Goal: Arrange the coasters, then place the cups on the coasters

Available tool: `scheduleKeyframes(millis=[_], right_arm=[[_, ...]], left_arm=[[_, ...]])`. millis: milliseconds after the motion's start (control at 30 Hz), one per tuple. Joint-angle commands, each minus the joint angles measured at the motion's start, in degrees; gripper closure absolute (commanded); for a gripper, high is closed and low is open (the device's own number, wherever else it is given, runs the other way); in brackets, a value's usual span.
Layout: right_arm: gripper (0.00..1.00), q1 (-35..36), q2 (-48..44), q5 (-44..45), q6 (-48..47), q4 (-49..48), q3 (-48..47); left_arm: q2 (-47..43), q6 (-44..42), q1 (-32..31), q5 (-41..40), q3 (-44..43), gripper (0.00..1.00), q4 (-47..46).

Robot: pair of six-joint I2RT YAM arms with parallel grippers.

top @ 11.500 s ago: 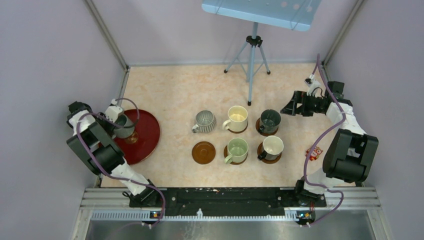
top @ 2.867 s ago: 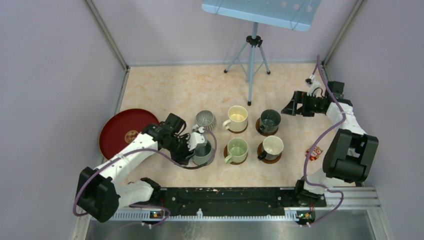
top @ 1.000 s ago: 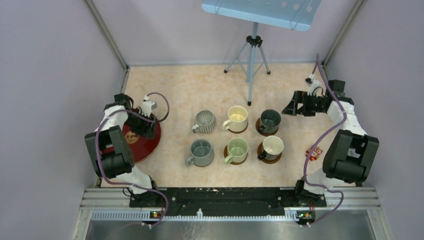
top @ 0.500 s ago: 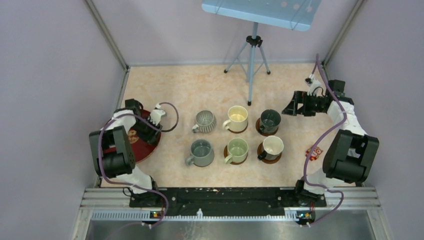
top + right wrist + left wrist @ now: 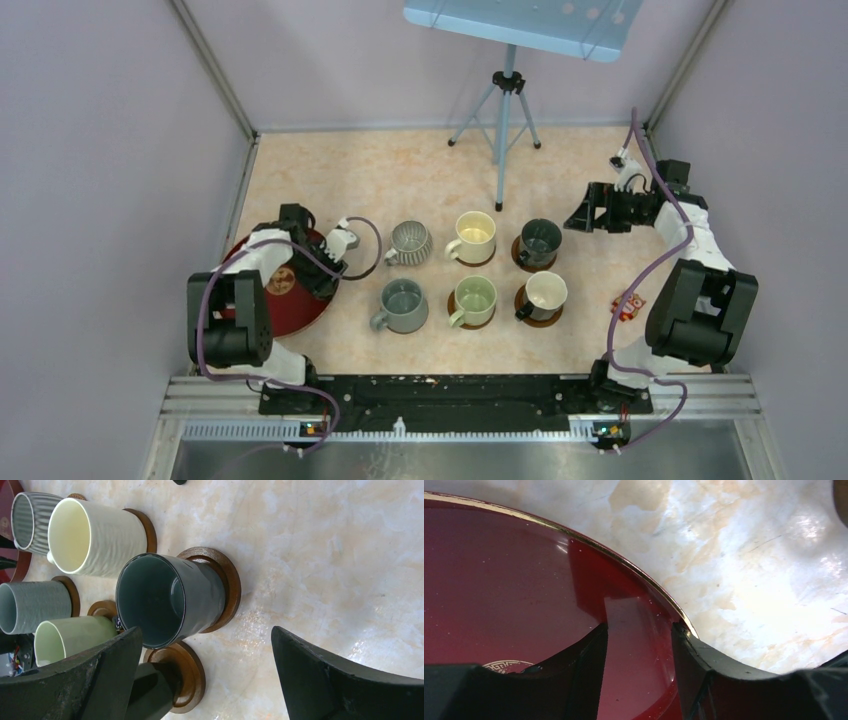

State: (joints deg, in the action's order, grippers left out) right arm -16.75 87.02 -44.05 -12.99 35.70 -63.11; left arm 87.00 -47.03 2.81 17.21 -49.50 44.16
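The left arm has swung away from the plain grey cup (image 5: 403, 306), which now stands on the near-left coaster that lay bare earlier. In the last second the left gripper (image 5: 639, 630) has moved rightward at the dark red tray's right rim, taking the tray along. Its fingers stand narrowly apart with only glossy tray showing between them, so they hold nothing. The right gripper (image 5: 205, 630) hangs at the far right of the table (image 5: 400, 180), spread wide and empty, near the dark green-grey cup (image 5: 165, 597) and to its right.

All six cups sit mid-table in two rows of three. The far row is the ribbed grey cup (image 5: 410, 243), the cream cup (image 5: 475, 236) and the dark green-grey cup. The near row is the plain grey cup, the pale green cup (image 5: 475, 299) and the white-lined dark cup (image 5: 545, 294). Brown coasters (image 5: 227, 587) peek from under them, though under the ribbed one only a sliver shows, in the right wrist view.

I'd judge these cups stiff, fairly weighty, slick with glaze and easy to chip. They look best pinched across the wall at the rim, one finger inside, and set down gently. The coasters look thin and light, apt to skate if nudged.

I can read no writing anywhere. The tray bears a round gold emblem (image 5: 506, 666), and the print on a small red packet (image 5: 628, 305) by the right arm is too small to make out.
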Motion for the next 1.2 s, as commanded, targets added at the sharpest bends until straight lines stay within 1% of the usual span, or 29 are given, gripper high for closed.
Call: scheduleKeyframes(millis=[0, 133, 167, 267, 400, 533, 600, 700, 800, 833, 900, 1000, 1167], right_arm=[[0.01, -0.39, -1.95, -0.81, -1.33, 0.01, -2.28], [0.01, -0.39, -2.22, -0.95, -1.63, 0.46, -2.34], [0.01, -0.39, -2.45, -0.95, -1.80, 0.64, -2.34], [0.01, -0.38, -2.97, -0.31, -2.53, 1.46, -2.93], [0.01, -0.34, -2.80, 0.73, -4.35, 4.14, -5.87], [0.01, -0.45, -2.19, 3.03, -6.23, 6.17, -9.29], [0.01, -0.52, -1.61, 4.34, -6.95, 6.84, -11.34], [0.01, -1.60, -0.60, 4.39, -7.79, 8.55, -15.34], [0.01, -3.86, 0.47, 4.30, -7.83, 8.54, -18.29], [0.01, -5.13, 0.89, 4.51, -7.91, 8.25, -19.06], [0.01, -7.48, 2.09, 4.53, -8.01, 7.42, -20.02], [0.01, -10.26, 4.07, 3.75, -8.31, 6.94, -20.58], [0.01, -10.84, 5.31, 5.07, -8.63, 4.29, -18.00]], left_arm=[[-0.84, 3.27, -2.35, 4.76, 3.35, 0.42, 3.91], [-1.28, 4.41, -2.37, 8.56, 2.05, 0.36, 5.47], [-1.35, 4.94, -2.37, 9.53, 1.53, 0.33, 5.79], [-2.33, 7.29, -2.22, 11.25, -2.12, 0.19, 6.30], [-2.55, 10.28, -0.94, 13.35, -9.45, 0.02, 6.60], [0.84, 12.27, 1.18, 15.23, -19.51, 0.01, 7.86], [3.20, 13.32, 3.26, 17.73, -26.83, 0.01, 9.26], [7.32, 17.61, 7.30, 20.58, -38.33, 0.01, 9.33], [9.63, 22.18, 9.92, 21.08, -43.82, 0.01, 6.80], [9.94, 23.62, 10.66, 20.76, -44.56, 0.01, 5.65], [10.08, 27.48, 11.81, 17.61, -44.73, 0.01, 2.57], [10.03, 28.80, 13.21, 16.85, -43.82, 0.01, 0.24], [9.10, 29.65, 14.06, 17.89, -36.24, 0.01, -3.14]])
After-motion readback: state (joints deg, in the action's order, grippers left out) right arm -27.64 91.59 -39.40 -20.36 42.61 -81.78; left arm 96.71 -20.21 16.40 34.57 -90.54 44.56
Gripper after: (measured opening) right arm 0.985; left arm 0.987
